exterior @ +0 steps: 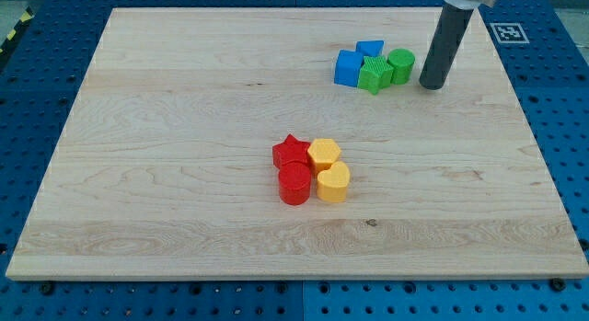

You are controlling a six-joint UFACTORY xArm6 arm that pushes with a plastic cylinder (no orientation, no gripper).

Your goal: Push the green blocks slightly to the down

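The two green blocks are sitting near the view's top right of the wooden table [184,128], and my tip [433,85] is standing just to the view's right of them, close to the green cylinder [400,63] but with a thin strip of wood showing between the two, so it is not touching. The green star-shaped block [375,75] is lying just to the view's left of the cylinder and a little lower, pressed against it. Two blue blocks are crowding the greens from the view's left: a blue cube-like block [349,68] is touching the star-shaped one, and a smaller blue block [370,49], whose shape is hard to make out, is sitting just above them toward the view's top. The dark rod is coming down from the view's top edge and leaning slightly, its upper part further to the view's right than its lower end. There is no claw on this arm, only the rod, so nothing is opening, closing or being gripped. Well apart, near the table's middle, four blocks are huddling together: a red star [291,152], a red cylinder [294,185], a yellow hexagon-like block [324,154] and a yellow rounded block [333,183].
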